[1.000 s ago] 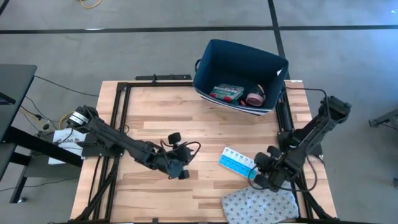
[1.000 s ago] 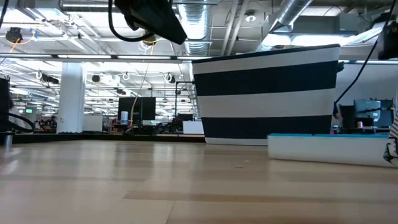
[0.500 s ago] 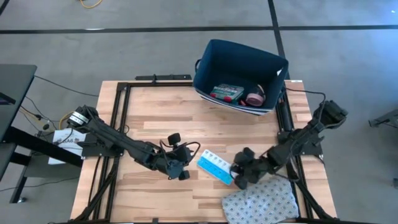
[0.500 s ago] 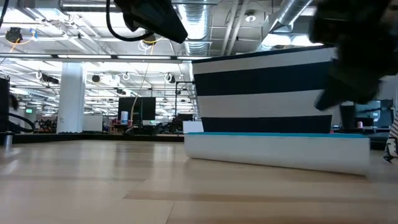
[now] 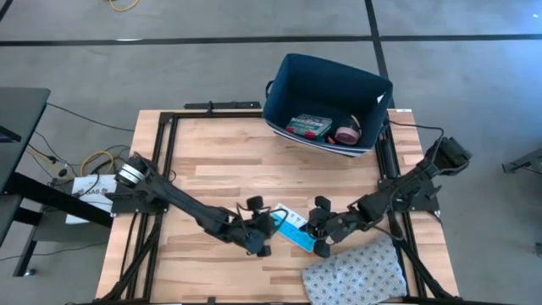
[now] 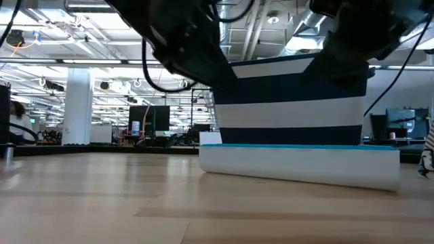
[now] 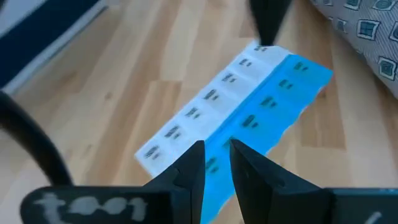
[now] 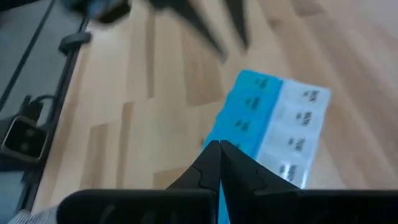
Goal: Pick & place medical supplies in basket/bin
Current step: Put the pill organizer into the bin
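The light-blue pill organiser (image 5: 290,227) lies flat mid-tabletop (image 5: 212,182), near of the navy bin (image 5: 326,102). The left hand (image 5: 261,240), fingers narrowly parted, and the right hand (image 5: 318,240), pinched shut and empty, flank it; they could collide, or shove it onto the patterned cloth (image 5: 356,278). An open office hall lies behind.

My high cam: straight down, far, whole table (image 5: 220,182) plus both arms. Low cam: table-top height, level across, very near pill organiser (image 6: 298,165), bin (image 6: 291,105) behind, room beyond. Each wrist cam: close, looking down past own fingers onto same organiser from opposite ends. All four views share it.
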Robot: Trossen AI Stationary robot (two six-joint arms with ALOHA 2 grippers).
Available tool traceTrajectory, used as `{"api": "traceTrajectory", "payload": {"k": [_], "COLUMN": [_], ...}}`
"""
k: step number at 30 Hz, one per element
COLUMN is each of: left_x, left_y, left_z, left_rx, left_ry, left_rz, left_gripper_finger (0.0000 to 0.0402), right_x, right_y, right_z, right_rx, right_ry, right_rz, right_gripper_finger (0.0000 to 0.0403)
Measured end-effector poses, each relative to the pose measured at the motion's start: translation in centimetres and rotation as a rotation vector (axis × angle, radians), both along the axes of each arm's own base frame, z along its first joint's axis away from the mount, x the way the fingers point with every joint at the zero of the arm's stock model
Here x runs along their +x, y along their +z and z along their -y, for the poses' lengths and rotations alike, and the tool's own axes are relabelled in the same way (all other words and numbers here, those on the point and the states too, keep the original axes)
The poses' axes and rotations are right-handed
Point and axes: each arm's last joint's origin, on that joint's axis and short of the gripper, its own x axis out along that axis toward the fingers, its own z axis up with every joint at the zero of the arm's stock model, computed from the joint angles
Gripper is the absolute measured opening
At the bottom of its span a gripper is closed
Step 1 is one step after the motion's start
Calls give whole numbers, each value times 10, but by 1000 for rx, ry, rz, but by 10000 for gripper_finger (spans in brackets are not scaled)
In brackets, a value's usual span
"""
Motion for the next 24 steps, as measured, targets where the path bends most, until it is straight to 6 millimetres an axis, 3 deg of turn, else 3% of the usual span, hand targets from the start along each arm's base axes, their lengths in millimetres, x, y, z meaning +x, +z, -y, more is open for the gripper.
{"api": "traceTrajectory", "payload": {"k": [8, 15, 24], "left_x": [10, 9, 10], "left_y": [-11, -11, -12], "left_z": [3, 6, 3], "left_rx": [-82, -127, -143], "left_ry": [-54, -116, -58], "left_rz": [17, -3, 8], "left_gripper_finger": [66, 66, 66], "right_x": [10, 13, 16], "right_y": [-3, -9, -9], "right_z": [25, 44, 53], "right_rx": [35, 89, 255], "right_ry": [-32, -50, -13], "right_rz": [-64, -160, -226], "right_gripper_finger": [13, 63, 128]}}
